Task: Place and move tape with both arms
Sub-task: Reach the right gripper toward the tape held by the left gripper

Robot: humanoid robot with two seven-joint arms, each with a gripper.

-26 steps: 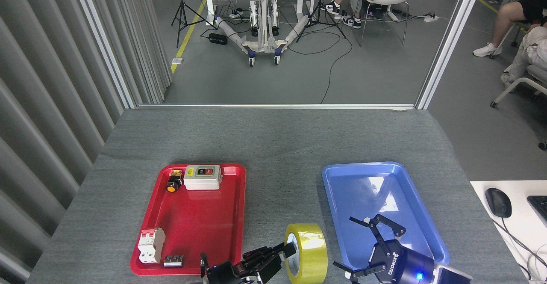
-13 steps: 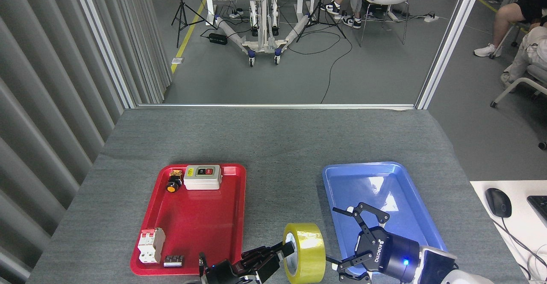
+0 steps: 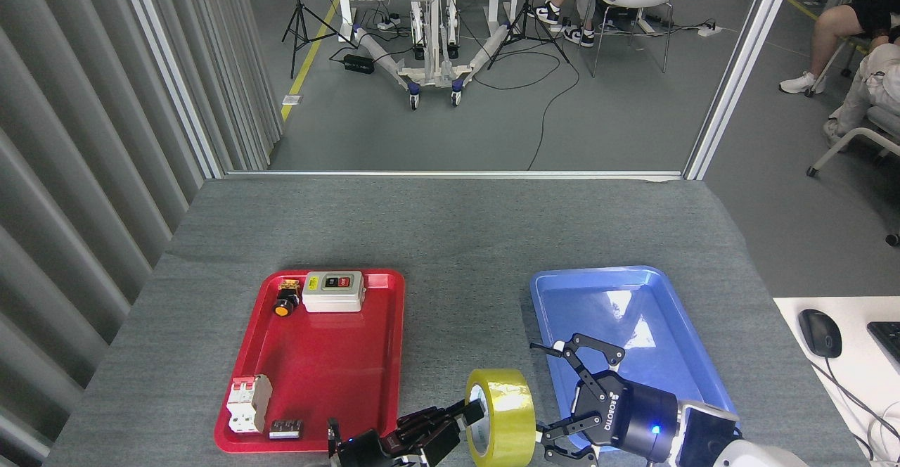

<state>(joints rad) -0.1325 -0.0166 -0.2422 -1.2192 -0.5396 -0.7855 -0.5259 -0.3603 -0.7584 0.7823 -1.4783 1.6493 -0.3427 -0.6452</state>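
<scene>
Our left gripper [image 3: 472, 411] pinches the upright tape [image 3: 500, 416]; our right gripper [image 3: 550, 395], spread wide, must now close on it.

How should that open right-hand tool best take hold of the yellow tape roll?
By its yellow band. The tape stands on edge, held at the core by the left tool, its free face towards the right tool. Coming in from the right, fingers straddling the rim, looks best.
</scene>
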